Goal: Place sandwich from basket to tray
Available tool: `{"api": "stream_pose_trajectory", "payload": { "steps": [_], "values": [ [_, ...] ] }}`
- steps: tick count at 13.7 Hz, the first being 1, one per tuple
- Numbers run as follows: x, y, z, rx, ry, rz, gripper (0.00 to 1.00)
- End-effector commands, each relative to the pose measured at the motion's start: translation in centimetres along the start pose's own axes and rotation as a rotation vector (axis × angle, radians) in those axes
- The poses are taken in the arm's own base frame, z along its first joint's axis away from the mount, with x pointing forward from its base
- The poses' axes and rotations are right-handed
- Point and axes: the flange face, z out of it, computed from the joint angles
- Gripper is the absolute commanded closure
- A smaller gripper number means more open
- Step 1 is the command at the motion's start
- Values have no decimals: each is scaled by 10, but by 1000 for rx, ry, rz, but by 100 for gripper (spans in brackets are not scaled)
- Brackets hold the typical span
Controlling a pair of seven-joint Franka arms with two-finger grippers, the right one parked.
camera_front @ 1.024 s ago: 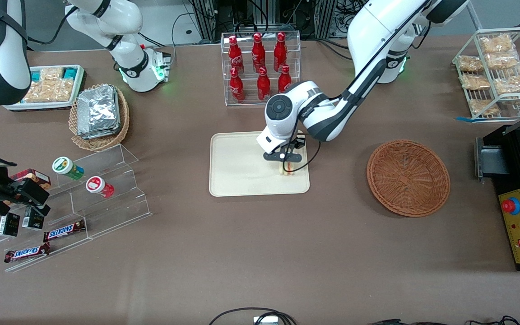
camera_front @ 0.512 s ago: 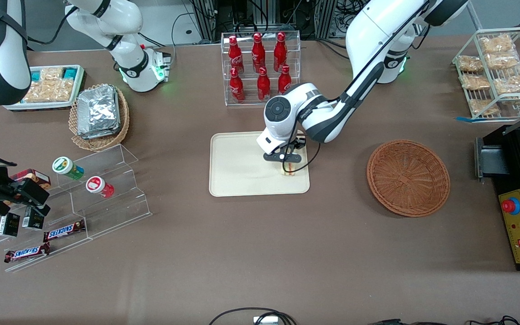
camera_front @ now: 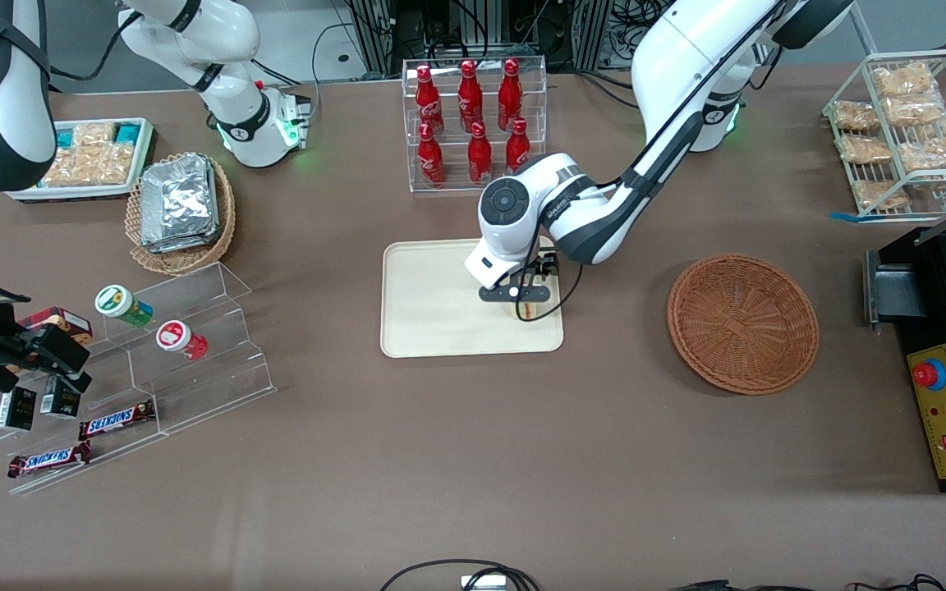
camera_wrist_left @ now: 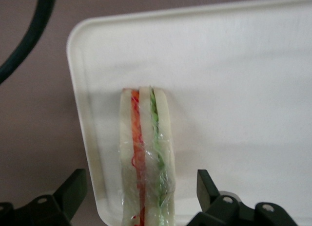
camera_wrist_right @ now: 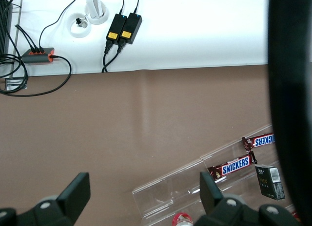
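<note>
Our gripper [camera_wrist_left: 141, 199] hangs just above the sandwich [camera_wrist_left: 145, 160], jaws spread wide and touching nothing. The sandwich stands on its edge on the tray [camera_front: 432, 316], near the corner closest to the basket [camera_front: 742, 322]. We should lift straight up, so we do not tip it.

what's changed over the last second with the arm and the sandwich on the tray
The gripper has lifted slightly off the sandwich. Its fingers now stand open, apart from the sandwich on either side, so it has been let go. The sandwich rests on its edge near the tray corner, where it was. The basket and tray have not moved.
</note>
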Motion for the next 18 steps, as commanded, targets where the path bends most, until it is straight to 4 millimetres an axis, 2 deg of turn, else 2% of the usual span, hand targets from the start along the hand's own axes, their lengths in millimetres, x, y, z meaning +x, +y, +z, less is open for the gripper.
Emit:
{"api": "stream_pose_trajectory", "payload": {
  "steps": [1,4,6,10,15,18],
  "values": [
    [35,-14,-54,9,28,-115,1],
    [74,-52,-97,-14,57,-205,1],
    [88,-85,-120,-6,73,-259,1],
    [109,-162,-155,46,64,-357,1],
    [116,-230,-186,67,23,-295,1],
    [117,-282,-200,70,-42,-194,0]
  ]
}}
